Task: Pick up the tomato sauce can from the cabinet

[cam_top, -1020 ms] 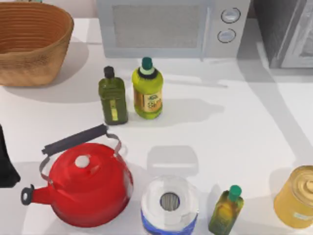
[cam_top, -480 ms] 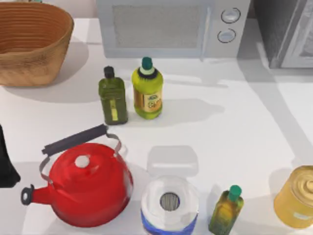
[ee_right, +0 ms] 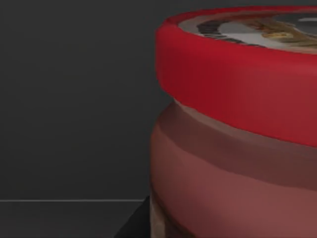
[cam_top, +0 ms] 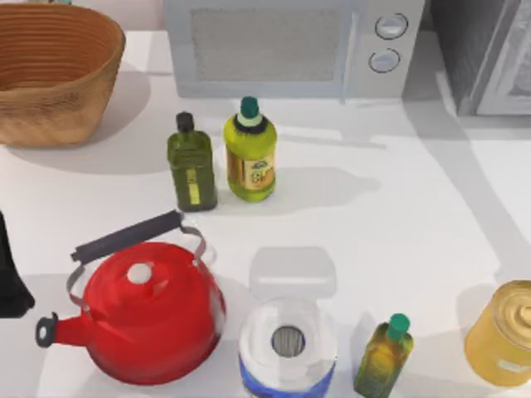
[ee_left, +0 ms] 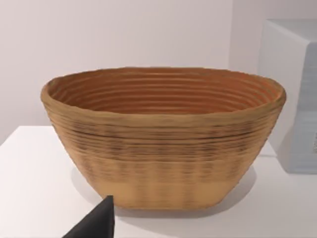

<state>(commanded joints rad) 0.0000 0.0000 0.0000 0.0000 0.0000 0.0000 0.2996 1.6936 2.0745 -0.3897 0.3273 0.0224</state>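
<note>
The cabinet (cam_top: 484,58) stands at the table's (cam_top: 398,215) far right corner, with bare tabletop in front of it. Up close against a dark interior, the right wrist view shows the tomato sauce can (ee_right: 237,124) beside the right gripper (ee_right: 132,225). The left gripper (ee_left: 99,223) is parked facing the basket (ee_left: 163,148). Neither gripper's grasp can be told. The table layout is unchanged from before.

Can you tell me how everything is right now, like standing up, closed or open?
Microwave: door shut.
Basket: upright.
Red kettle: upright, lid on.
Dark green bottle: upright, capped.
Yellow-green bottle: upright, capped.
Small green bottle: upright, capped.
Paper towel roll: standing on end.
Golden can: upright, lid on.
Tomato sauce can: upright in a dark space.
Left arm: parked at table's left edge.
</note>
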